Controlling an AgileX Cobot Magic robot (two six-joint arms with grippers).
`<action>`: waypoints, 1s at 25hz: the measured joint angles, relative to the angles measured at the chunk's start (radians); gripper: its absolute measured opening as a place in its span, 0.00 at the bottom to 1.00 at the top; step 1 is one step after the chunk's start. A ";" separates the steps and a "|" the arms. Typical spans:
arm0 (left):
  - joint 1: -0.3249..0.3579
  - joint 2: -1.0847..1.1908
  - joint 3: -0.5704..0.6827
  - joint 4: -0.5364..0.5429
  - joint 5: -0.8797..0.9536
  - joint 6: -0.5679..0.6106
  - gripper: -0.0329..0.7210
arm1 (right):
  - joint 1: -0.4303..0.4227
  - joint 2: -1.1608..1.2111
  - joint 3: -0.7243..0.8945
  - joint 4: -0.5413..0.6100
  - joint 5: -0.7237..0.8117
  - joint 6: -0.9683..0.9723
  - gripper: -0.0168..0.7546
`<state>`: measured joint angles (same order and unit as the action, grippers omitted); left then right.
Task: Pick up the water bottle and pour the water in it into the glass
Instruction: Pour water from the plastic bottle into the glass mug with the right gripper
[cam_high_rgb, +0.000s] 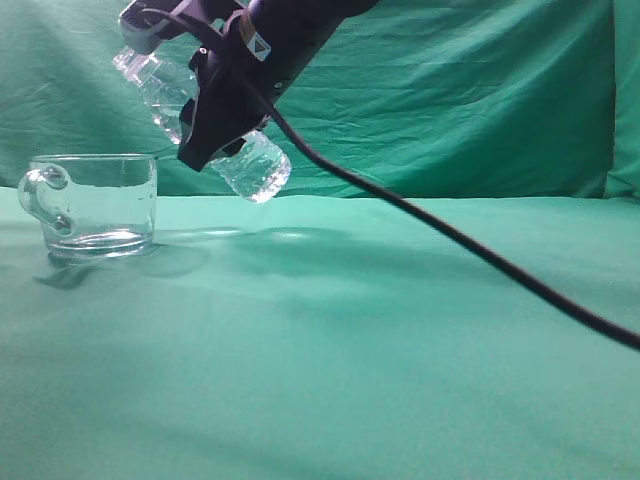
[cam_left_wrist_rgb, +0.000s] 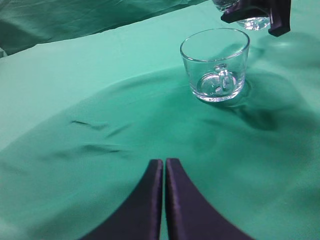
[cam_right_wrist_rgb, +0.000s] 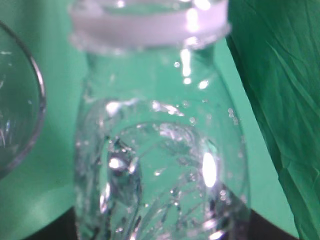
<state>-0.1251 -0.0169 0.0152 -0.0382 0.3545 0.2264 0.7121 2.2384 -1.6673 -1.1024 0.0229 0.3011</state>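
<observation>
The glass (cam_high_rgb: 95, 205) is a clear mug that stands upright on the green cloth at the left, handle to the left. It also shows in the left wrist view (cam_left_wrist_rgb: 215, 65) and at the left edge of the right wrist view (cam_right_wrist_rgb: 20, 100). My right gripper (cam_high_rgb: 215, 110) is shut on the water bottle (cam_high_rgb: 255, 168) and holds it in the air, up and to the right of the glass. The bottle is tilted, its open neck higher and pointing up-left. It fills the right wrist view (cam_right_wrist_rgb: 160, 150), with droplets inside. No stream of water shows. My left gripper (cam_left_wrist_rgb: 164, 161) is shut and empty over the cloth.
Green cloth (cam_high_rgb: 350, 350) covers the table and hangs as a backdrop. A black cable (cam_high_rgb: 480, 255) runs from the right arm down to the right edge. The right gripper and the bottle's base show at the top of the left wrist view (cam_left_wrist_rgb: 250, 21).
</observation>
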 joint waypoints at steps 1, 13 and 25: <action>0.000 0.000 0.000 0.000 0.000 0.000 0.04 | 0.002 0.002 0.000 -0.029 0.000 0.000 0.45; 0.000 0.000 0.000 0.000 0.000 0.000 0.04 | 0.002 0.002 -0.002 -0.397 -0.017 0.000 0.45; 0.000 0.000 0.000 0.000 0.000 0.000 0.04 | 0.002 0.002 -0.002 -0.630 0.028 0.000 0.45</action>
<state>-0.1251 -0.0169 0.0152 -0.0382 0.3545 0.2264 0.7141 2.2402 -1.6696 -1.7323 0.0512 0.3011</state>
